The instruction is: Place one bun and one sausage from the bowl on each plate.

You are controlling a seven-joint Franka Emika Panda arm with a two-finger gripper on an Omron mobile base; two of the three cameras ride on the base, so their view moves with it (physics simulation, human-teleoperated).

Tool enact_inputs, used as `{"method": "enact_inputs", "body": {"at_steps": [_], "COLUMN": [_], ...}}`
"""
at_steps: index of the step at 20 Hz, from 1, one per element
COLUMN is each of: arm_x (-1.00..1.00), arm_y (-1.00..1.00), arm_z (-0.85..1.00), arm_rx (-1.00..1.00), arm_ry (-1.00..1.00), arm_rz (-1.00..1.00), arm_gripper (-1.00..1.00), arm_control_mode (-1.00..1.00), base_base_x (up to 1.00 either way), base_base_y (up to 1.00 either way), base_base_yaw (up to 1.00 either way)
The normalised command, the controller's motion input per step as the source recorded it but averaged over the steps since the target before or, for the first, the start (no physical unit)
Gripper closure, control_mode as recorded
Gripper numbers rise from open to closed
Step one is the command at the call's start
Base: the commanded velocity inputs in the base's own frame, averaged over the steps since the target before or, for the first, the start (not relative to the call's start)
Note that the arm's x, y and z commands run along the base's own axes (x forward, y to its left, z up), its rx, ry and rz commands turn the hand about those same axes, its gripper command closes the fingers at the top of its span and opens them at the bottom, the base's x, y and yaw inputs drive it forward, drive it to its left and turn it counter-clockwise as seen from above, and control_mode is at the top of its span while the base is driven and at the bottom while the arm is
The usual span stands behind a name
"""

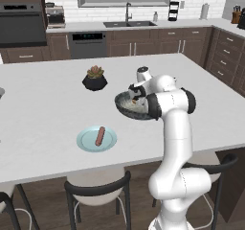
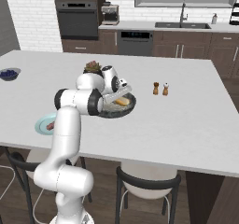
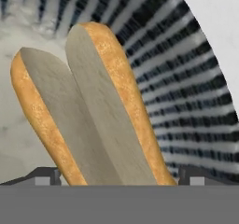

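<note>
My end effector (image 3: pixel 116 178) hangs wide open over the golden split bun (image 3: pixel 88 111) lying inside the dark speckled bowl (image 3: pixel 186 101); it looks soft and light, so I'd pinch gently across its crusty sides.

no readable text, labels or numbers anywhere

Bun (image 3: pixel 93 111) in bowl (image 1: pixel 125 110), sausage (image 1: pixel 100 135) on plate (image 1: pixel 85 141) before it.
</note>
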Motion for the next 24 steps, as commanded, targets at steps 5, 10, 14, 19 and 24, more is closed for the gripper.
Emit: {"method": "enact_inputs", "body": {"at_steps": [5, 10, 14, 19, 24], "arm_x": [0.0, -0.03, -0.17, -0.6, -0.99], "arm_y": [0.0, 0.0, 0.0, 0.37, 0.9], "arm_z": [-0.07, 0.0, 0.01, 0.62, 0.78], "arm_rx": [0.0, 0.0, 0.0, 0.0, -0.01], "arm_ry": [0.01, 0.0, 0.0, -0.03, 0.0], "arm_rz": [0.0, 0.0, 0.0, 0.0, 0.07], "arm_gripper": [1.0, 1.0, 1.0, 1.0, 1.0], "arm_control_mode": [-1.0, -1.0, -1.0, -1.0, -1.0], "base_base_x": [0.0, 0.0, 0.0, 0.0, 0.0], "base_base_y": [0.0, 0.0, 0.0, 0.0, 0.0], "base_base_yaw": [0.0, 0.0, 0.0, 0.0, 0.0]}}
